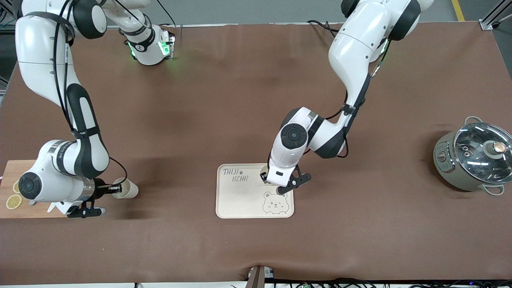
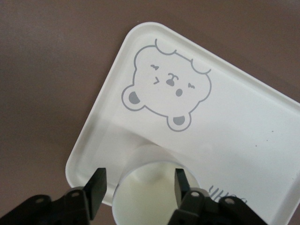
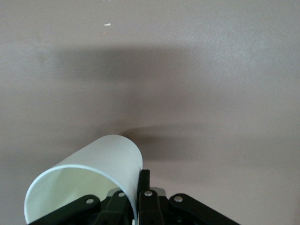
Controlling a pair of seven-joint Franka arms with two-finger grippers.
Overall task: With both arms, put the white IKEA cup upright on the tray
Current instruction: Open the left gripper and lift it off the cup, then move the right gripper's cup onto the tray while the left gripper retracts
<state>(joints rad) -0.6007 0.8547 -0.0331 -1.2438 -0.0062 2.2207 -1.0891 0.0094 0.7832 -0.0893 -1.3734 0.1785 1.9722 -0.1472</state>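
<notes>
Left hand (image 2: pixel 138 185) open around cup (image 2: pixel 152 187) on tray (image 2: pixel 243 117), right hand (image 3: pixel 133 197) pinching second cup's (image 3: pixel 89 180) rim

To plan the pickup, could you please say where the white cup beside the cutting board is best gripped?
Pinch its rim wall, one finger inside, one outside, coming straight down from above: the cup stands upright, mouth open up toward the right pincer.

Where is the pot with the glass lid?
In the front view, the pot sits on the brown table on the left arm's side, well apart from the tray.
</notes>
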